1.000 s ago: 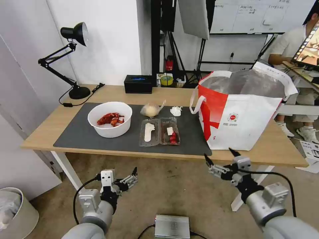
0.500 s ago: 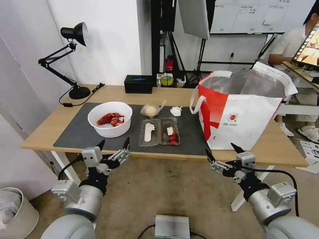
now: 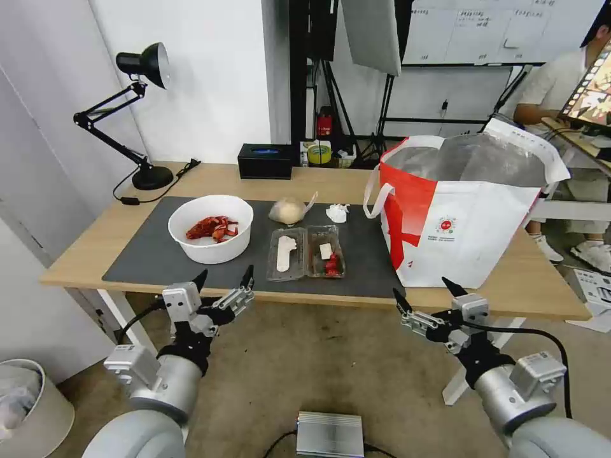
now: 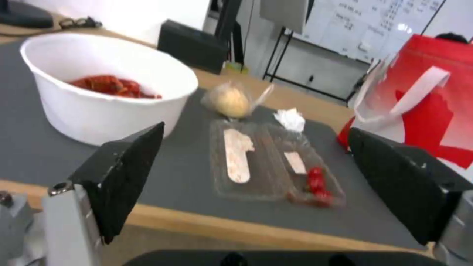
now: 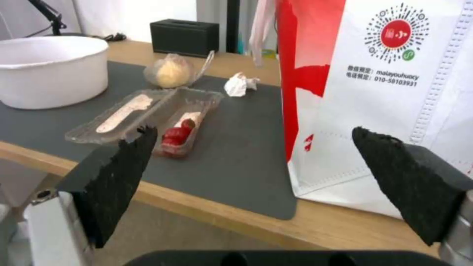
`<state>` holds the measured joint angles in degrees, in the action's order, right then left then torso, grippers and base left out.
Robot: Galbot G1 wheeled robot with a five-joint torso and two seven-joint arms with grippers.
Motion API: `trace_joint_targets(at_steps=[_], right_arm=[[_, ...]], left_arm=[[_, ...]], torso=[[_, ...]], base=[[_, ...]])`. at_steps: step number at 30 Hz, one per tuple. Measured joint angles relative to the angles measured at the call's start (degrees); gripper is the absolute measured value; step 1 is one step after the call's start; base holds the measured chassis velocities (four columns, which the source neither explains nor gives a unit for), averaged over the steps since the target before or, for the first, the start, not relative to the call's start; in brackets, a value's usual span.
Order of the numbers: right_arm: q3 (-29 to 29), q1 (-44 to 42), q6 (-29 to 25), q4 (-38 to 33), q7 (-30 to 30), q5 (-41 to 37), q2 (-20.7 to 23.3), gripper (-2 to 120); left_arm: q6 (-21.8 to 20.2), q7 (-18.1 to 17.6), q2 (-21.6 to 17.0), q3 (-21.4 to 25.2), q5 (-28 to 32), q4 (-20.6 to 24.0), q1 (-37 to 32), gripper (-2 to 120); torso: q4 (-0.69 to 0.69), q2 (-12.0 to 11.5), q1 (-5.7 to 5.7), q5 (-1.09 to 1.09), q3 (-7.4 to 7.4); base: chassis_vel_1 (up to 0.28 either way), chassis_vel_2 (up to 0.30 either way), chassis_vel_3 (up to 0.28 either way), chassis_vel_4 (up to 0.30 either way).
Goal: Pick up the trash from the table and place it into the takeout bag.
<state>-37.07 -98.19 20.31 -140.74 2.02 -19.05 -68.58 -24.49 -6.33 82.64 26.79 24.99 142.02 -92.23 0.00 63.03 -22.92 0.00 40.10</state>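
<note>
On the desk (image 3: 95, 251), a light wooden top with white legs, a dark grey mat (image 3: 153, 261) carries all four pieces of trash. At the mat's left sits the white round bowl (image 3: 210, 229), upright, with red shell scraps (image 3: 212, 228) inside. Just right of the bowl lies the clear plastic clamshell box (image 3: 306, 252), opened flat, one half holding a pale strip and the other small red pieces. Behind the box, the knotted clear bag (image 3: 289, 209) of beige stuff rests on the mat, and the crumpled white tissue (image 3: 337, 213) lies just beside it to the right, apart from it.

The takeout bag (image 3: 471, 235) stands upright at the desk's right end, its mouth open and the silver foil lining showing; a white loop handle (image 3: 375, 197) hangs down on its red side, near the tissue. The bag's lower left corner sits at the mat's right edge.

Left pincer (image 3: 223, 280) is held in front of the desk's near edge, below the bowl, its two fingers spread apart and holding nothing; in the left wrist view the left pincer (image 4: 256, 184) frames the clamshell box (image 4: 273, 162) and bowl (image 4: 98, 92) beyond it. Right pincer (image 3: 425, 294) is likewise in front of the near edge, below the bag's left corner, fingers apart and empty.

Behind the mat stand a black box (image 3: 265, 160), a tape roll (image 3: 319, 153) and a black desk lamp (image 3: 137, 114).
</note>
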Motion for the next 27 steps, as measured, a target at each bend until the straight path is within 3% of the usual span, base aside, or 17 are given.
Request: trace_joint_targets(at_steps=[21,25,27], right_arm=[[0.88,0.91,0.15,1.75,0.25,-0.02,0.59,100],[0.93,1.14,0.16,2.11,0.29,-0.08,0.85,100],[0.94,1.23,0.16,2.23,0.29,-0.14,1.0,100]], left_arm=[[-2.41,-0.25,0.41,0.18,2.29,-0.6,0.29,100],[-4.6,-0.73,0.14,-0.17,7.87,-1.28,1.0,100],[-6.35,-2.5,-0.3,-0.44,13.78,-2.03,1.93,100]], torso=[[0.0,0.0,0.0,0.0,0.0],[0.0,0.0,0.0,0.0,0.0],[0.0,0.0,0.0,0.0,0.0]], base=[[0.0,0.0,0.0,0.0],[0.0,0.0,0.0,0.0],[0.0,0.0,0.0,0.0]])
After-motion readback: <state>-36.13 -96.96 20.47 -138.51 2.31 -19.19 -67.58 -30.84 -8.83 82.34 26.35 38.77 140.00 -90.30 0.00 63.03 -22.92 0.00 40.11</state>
